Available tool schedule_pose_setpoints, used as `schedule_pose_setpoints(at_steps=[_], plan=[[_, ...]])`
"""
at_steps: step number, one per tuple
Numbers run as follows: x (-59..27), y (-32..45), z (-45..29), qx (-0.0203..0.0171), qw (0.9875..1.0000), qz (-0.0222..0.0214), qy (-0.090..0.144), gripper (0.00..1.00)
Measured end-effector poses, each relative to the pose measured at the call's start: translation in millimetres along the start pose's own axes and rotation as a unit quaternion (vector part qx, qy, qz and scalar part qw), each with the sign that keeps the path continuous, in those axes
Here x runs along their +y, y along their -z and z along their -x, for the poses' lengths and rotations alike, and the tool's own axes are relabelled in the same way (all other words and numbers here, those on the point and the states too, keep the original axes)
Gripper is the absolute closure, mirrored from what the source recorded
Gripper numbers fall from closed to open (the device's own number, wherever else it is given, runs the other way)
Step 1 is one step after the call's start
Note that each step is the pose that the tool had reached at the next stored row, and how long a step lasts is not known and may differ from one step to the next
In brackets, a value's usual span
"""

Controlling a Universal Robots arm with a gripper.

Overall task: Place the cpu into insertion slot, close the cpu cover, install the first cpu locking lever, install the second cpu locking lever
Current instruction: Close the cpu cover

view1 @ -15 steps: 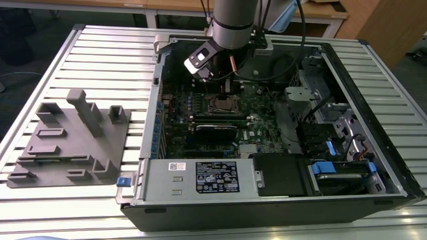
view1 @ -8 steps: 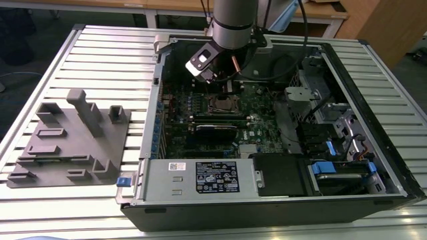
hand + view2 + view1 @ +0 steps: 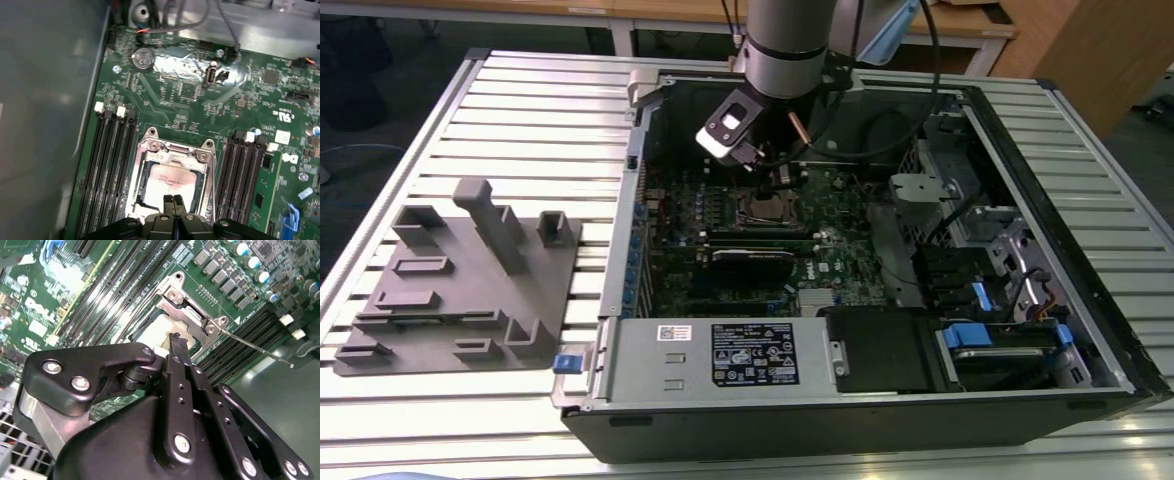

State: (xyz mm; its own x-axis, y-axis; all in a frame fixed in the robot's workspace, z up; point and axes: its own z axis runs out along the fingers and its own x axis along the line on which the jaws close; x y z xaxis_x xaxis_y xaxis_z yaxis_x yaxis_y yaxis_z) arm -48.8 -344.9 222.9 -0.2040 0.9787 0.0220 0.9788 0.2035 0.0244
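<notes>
Four steps on the sheet, the supervisor says. How many stand complete?

Inspector: Two, by my reading. In the first wrist view the cpu (image 3: pixel 167 181) lies flat and square in the insertion slot (image 3: pixel 769 211), its dull silver face showing through the window of the cpu cover (image 3: pixel 172 149). The cover appears lowered onto the socket, level with the green board (image 3: pixel 185 95) between the two banks of memory slots (image 3: pixel 112 170).

Supervisor: And the levers?

Inspector: Not passed. In the second wrist view one thin wire locking lever (image 3: pixel 255 347) runs out from a corner of the socket, across the memory slots and past the board's edge. I judge it unlatched. The other lever I cannot make out with confidence, so both lever steps are open on my sheet.

Supervisor: Position of the gripper?

Inspector: The gripper (image 3: pixel 173 201) hangs directly over the socket inside the computer case (image 3: pixel 854 425), its tips just above the cpu face near the cover's edge. Whether they touch the metal I cannot tell. The jaws are together, with nothing seen between them.

Supervisor: Anything else noted?

Inspector: A grey fixture block (image 3: pixel 454 280) sits on the slatted table (image 3: pixel 534 110), well apart from the case, on the exterior view's left. Not in use at this moment.
</notes>
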Motion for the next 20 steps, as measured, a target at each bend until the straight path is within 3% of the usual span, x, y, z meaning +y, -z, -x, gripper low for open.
schedule_pose_setpoints(at_steps=[5,13,14,20], plan=[[0.0,0.0,0.0,0.0007,0.9996,-0.0006,0.027,0.90],[0.0,0.0,0.0,0.0008,0.9995,-0.0007,0.033,0.90],[0.0,-0.1,0.0,0.0015,0.9982,-0.0013,0.060,0.90],[-0.1,-0.7,0.0,0.0028,0.9934,-0.0025,0.115,0.90]])
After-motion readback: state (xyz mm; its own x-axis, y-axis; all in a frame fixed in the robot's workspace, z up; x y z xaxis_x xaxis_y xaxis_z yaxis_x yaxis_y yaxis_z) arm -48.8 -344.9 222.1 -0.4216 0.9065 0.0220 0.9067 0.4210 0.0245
